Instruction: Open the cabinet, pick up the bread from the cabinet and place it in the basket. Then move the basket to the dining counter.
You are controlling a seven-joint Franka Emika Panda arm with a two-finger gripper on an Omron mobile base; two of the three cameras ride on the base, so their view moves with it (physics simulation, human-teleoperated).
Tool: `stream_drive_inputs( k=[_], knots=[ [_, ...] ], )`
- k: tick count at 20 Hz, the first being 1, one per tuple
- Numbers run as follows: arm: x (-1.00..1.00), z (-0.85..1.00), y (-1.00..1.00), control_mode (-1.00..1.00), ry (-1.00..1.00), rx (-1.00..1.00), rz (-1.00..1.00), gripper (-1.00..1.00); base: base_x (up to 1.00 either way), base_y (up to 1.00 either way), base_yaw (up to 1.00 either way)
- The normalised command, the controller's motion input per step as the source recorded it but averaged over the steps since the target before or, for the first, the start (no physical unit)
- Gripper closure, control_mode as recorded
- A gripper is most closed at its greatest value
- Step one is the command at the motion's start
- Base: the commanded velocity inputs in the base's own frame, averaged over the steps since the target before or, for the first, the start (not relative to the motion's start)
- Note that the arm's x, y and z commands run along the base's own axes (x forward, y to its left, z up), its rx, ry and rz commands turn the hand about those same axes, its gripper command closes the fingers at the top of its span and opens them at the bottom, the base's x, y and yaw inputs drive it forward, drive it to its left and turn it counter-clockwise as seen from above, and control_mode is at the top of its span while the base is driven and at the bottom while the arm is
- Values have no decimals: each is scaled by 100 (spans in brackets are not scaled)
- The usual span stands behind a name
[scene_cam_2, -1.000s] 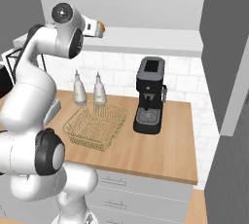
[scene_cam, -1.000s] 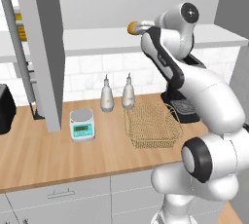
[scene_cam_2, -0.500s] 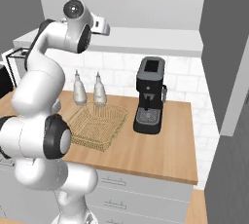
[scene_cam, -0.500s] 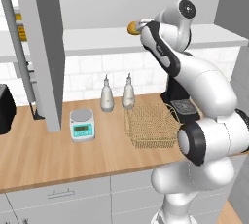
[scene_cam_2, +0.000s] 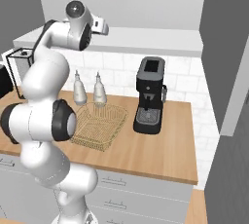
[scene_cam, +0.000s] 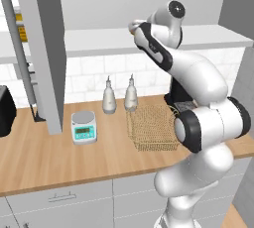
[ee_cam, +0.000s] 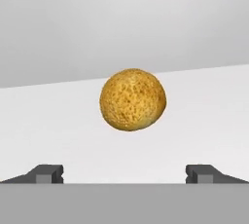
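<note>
Golden-brown bread sits on the white cabinet shelf, back from its front edge, centred ahead of the gripper. Its jaws stand wide apart and empty; drive straight in, closing only once both fingertips flank the roll.

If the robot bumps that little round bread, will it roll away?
Probably yes: the bread looks ball-shaped and sits loose on the flat white shelf, so a nudge could roll it. Its pitted crust looks rough, so likely not slippery. The open pincer has tips spread wider than it.
</note>
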Motion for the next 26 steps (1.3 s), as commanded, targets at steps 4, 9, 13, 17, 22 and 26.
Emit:
stream_drive_inputs(
  k=[4, 9, 13, 17, 22, 26],
  knots=[
    [29, 0, -1, -100, 0, 0, 0, -100, 0, 0, 0],
    [25, 0, 0, -100, 6, 0, -1, -100, 0, 0, 0],
    [34, 0, 0, -100, 8, 0, -1, -100, 0, 0, 0],
    [41, 0, 0, -100, 6, 0, 0, -100, 0, 0, 0],
    [40, -2, 0, -100, 3, 0, 0, -100, 0, 0, 0],
    [36, -10, 0, -100, 3, 0, 0, -100, 0, 0, 0]
  ],
)
